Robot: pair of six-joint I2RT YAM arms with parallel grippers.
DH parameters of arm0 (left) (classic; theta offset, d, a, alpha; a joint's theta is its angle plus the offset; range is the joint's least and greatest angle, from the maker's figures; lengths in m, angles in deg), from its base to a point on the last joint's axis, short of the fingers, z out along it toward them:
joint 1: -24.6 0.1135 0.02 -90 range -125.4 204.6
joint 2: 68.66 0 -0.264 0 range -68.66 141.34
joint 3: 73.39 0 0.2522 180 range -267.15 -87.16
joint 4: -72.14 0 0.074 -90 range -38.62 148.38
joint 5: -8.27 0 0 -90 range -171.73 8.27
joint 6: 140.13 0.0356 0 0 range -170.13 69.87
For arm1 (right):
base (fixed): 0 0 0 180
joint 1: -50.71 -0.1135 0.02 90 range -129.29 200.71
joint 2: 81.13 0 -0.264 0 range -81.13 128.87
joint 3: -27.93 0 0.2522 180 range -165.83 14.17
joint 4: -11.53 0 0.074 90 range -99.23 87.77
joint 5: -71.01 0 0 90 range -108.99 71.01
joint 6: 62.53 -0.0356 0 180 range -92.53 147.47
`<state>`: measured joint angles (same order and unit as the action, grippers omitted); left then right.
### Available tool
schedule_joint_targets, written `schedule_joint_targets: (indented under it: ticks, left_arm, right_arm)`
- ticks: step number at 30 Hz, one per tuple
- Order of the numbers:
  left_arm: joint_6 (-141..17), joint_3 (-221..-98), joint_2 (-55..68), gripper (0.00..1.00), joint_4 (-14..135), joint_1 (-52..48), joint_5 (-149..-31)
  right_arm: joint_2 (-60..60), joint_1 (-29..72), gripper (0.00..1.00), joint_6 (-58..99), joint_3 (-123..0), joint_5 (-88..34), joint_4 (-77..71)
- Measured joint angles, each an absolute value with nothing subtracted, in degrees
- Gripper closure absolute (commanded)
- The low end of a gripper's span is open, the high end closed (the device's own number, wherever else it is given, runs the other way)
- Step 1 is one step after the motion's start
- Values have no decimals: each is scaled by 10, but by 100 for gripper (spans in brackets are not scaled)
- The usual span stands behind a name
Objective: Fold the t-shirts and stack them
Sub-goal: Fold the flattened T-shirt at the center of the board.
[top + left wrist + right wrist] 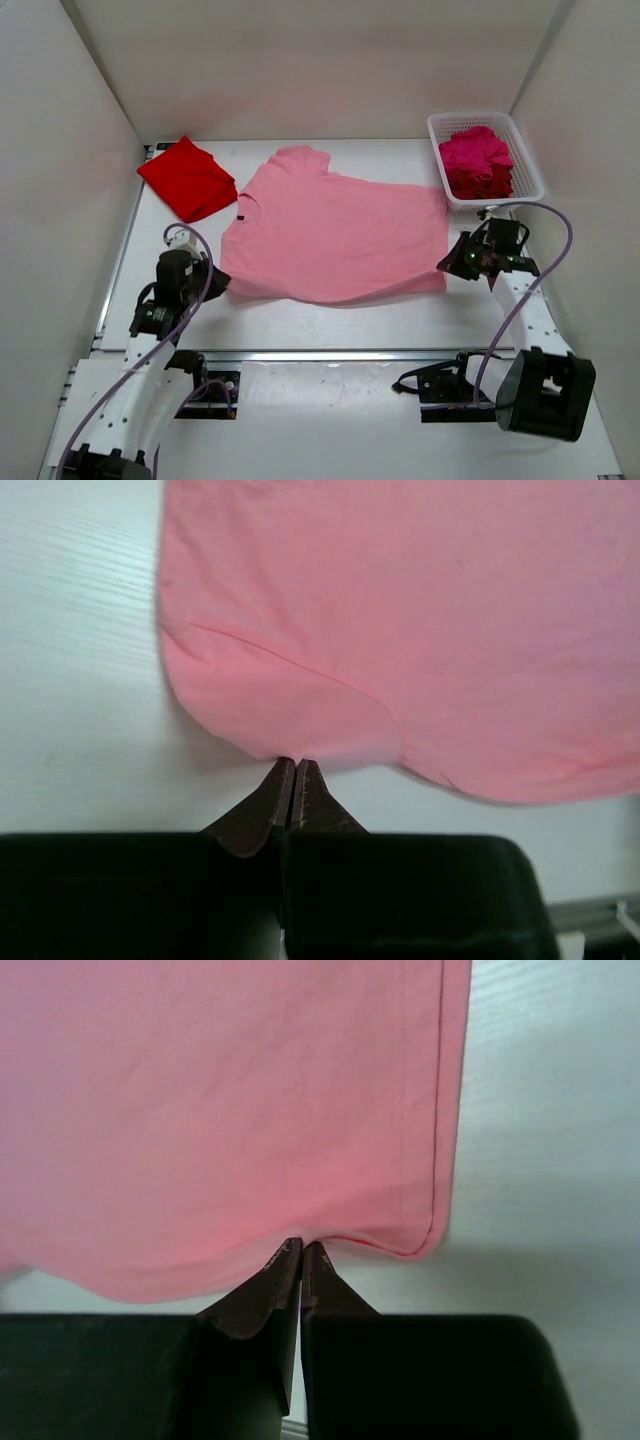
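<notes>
Now, the light pink shirt [340,235] lies spread on the white table [330,320] with its near edge lifted, soft cloth, barely wrinkled. The left gripper [295,770] has its dark tapered fingers clamped on the shirt's near left corner; the right gripper [301,1252] pinches the stitched hem corner. A bright red shirt [188,178] sits folded far left, and a magenta shirt [478,160] lies bunched in the lattice basket [495,201], far right.

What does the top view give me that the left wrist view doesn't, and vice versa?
Only the top view: the folded red t-shirt far left, the white basket of magenta cloth far right, and the right gripper at the near right corner of the pink t-shirt. Only the left wrist view: the left gripper pinched shut on the shirt's edge. Both: the pink t-shirt lying on the table.
</notes>
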<state>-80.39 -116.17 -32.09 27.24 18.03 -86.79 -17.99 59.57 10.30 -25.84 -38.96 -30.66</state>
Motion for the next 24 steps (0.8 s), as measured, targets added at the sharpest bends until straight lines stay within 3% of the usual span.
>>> schedule_joint_targets:
  ticks: [4,11,24]
  left_arm:
    - [-816,-1164,-370,100,235,133,-875]
    - [-810,-1192,-409,100,157,159,-897]
    - [-788,-1286,-176,100,247,165,-899]
  right_arm:
    - [-261,633,100,110,-235,-419,-344]
    - [-361,614,100,114,-214,-426,-401]
    - [-226,637,100,112,-214,-419,-353]
